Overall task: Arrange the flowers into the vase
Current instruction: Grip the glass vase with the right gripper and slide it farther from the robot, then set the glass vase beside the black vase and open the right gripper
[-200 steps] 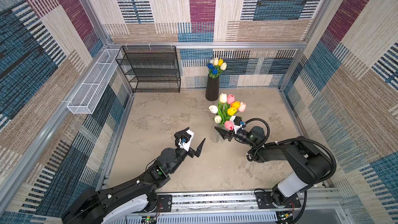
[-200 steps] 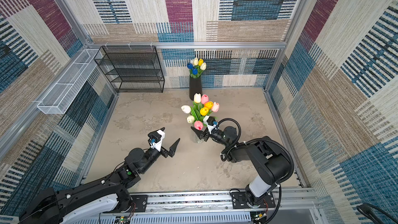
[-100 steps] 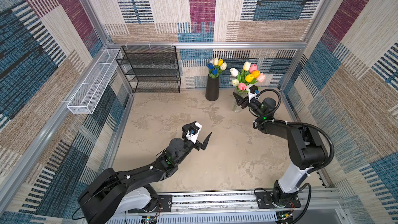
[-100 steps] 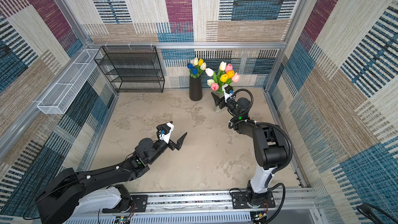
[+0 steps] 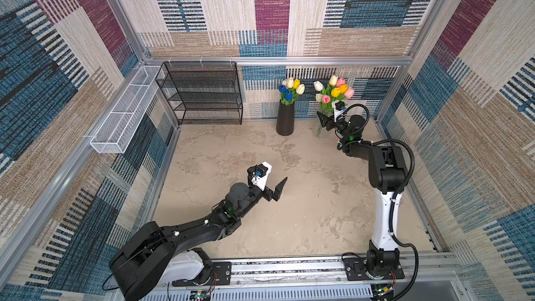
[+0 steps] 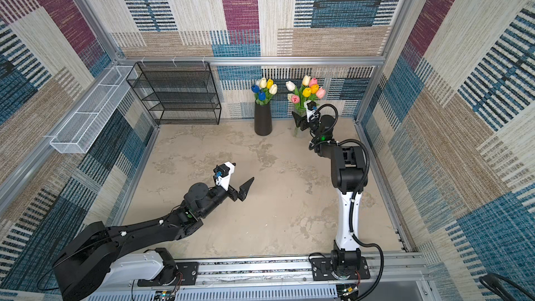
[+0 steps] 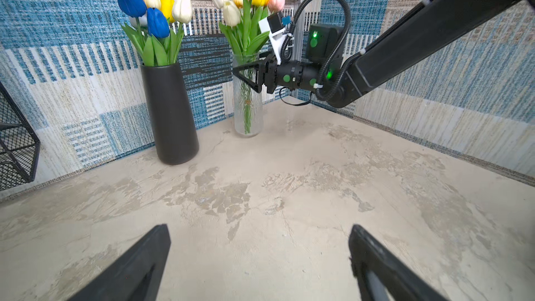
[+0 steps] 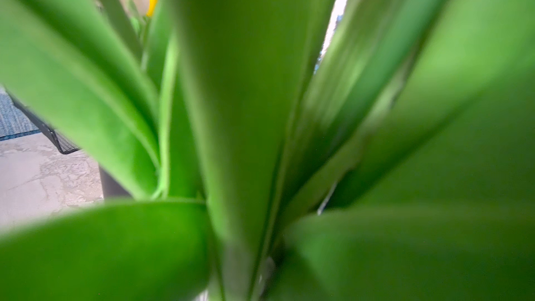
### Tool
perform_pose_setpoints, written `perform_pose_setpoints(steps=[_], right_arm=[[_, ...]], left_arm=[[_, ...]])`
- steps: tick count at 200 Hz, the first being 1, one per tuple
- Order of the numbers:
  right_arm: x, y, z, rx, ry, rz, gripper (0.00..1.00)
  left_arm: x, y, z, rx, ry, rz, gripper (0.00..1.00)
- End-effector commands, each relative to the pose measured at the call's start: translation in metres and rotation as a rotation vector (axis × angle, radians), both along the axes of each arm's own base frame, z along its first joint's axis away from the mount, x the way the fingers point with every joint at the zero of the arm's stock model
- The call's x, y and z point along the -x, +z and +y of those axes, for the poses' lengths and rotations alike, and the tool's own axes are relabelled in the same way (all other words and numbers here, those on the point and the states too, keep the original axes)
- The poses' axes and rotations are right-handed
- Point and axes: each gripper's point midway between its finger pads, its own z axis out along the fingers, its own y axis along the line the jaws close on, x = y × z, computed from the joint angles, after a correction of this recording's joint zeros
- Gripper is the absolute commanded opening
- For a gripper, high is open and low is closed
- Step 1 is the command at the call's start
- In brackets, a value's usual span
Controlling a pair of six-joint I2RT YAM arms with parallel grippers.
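My right jaws pinch the clear glass vase [image 7: 248,117] near its rim, far right on the desk [image 5: 304,212]; vase upright, pink, yellow and white tulips [image 7: 246,24] inside. Just left stands a black vase [image 5: 285,121] with a blue-white-yellow bunch [image 7: 157,23]. My left jaws: spread wide, empty, over mid-desk.

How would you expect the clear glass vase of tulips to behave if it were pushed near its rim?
Likely tippy: the clear glass vase is tall and narrow, with the tulips spreading well above its rim. Probably fragile and somewhat slippery, since its wall looks like glass. The right pincer grips it high up, so a sideways nudge there might rock it.
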Motion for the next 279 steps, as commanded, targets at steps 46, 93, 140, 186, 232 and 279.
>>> perform_pose_setpoints(steps=[46,93,140,186,232,279], right_arm=[[-0.023,0.005,0.014,-0.047,0.102,-0.053,0.47],[-0.030,-0.006,0.013,-0.044,0.093,-0.028,0.65],[-0.029,-0.007,0.014,-0.029,0.095,-0.035,0.97],[-0.020,-0.002,0.009,-0.044,0.070,-0.049,1.00],[0.019,0.010,-0.017,-0.087,-0.018,-0.099,1.00],[0.096,0.039,-0.022,-0.114,-0.052,-0.161,1.00]], left_arm=[[-0.002,0.009,0.003,-0.011,0.019,-0.019,0.99],[-0.004,0.010,-0.001,-0.019,0.011,-0.022,0.99],[-0.002,0.012,-0.002,-0.014,-0.003,-0.021,0.99],[-0.001,0.022,0.003,0.005,0.015,-0.035,0.99],[0.000,0.033,0.031,-0.012,0.098,-0.064,0.99],[-0.022,0.035,0.103,-0.019,0.361,-0.079,0.99]])
